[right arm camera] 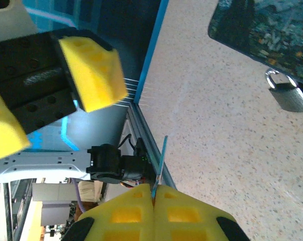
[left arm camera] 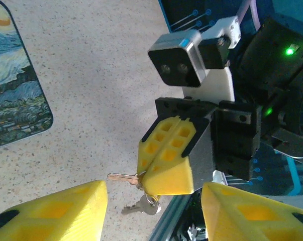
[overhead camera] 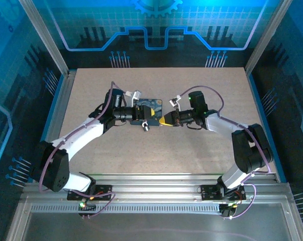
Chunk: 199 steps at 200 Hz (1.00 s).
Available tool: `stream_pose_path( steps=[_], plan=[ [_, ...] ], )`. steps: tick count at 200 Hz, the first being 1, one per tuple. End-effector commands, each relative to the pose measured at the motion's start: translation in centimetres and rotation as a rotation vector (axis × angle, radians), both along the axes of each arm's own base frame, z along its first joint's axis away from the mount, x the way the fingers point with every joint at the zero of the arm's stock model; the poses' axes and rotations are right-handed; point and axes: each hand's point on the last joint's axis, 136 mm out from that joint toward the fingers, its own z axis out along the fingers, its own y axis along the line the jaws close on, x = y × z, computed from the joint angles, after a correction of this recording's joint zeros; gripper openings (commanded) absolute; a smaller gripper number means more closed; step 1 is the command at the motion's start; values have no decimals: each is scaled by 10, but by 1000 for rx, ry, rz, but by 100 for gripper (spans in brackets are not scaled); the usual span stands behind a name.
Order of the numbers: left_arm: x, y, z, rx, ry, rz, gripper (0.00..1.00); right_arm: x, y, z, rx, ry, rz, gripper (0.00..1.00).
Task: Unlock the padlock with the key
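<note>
The left arm folds at its elbow beside its base and runs its white forearm out toward the middle of the worktop. The right arm mirrors it, its forearm pointing inward, so the two wrists face each other tip to tip.

The left claw stands spread, its yellow fingers apart with nothing gripped between them. Just ahead of it, seen through that gap, is the right claw. Its pads are pressed together and pinch the key, whose brass blade sticks out sideways from the tips. A second key dangles below on the same ring.

The padlock lies on the worktop off to one side of the right claw, with no finger on it. Its silver loop points toward the dark blue swirl-painted box, just beside that box's edge. From the top camera it sits near both claw tips, slightly to the base side of them. The box lies flat under and beside the left claw.

The worktop is a pale, speckled board. An aluminium rail crosses its near edge, where the arm bases are bolted. Metal posts frame the cell, and blue-lit panels with circuit-style line patterns stand behind and to the sides.
</note>
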Motion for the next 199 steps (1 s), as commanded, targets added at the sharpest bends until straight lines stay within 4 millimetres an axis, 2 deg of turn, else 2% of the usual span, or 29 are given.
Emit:
stream_pose_path(
  steps=[1,45,115,167,199],
  plan=[
    [-4,-7,6,-23,-44,-85,53,-3,4,20,43,-4,40,0],
    [-5,-9,12,-44,-53,-99,50,-2,17,28,78,-19,61,0],
    [1,-1,3,-18,-26,-44,48,-4,25,40,95,-52,82,0],
    [-2,-9,18,-114,-35,-84,30,0,29,41,110,-54,81,0],
    [-3,-11,17,-137,-21,-97,27,1,30,44,120,-64,82,0]
  ],
)
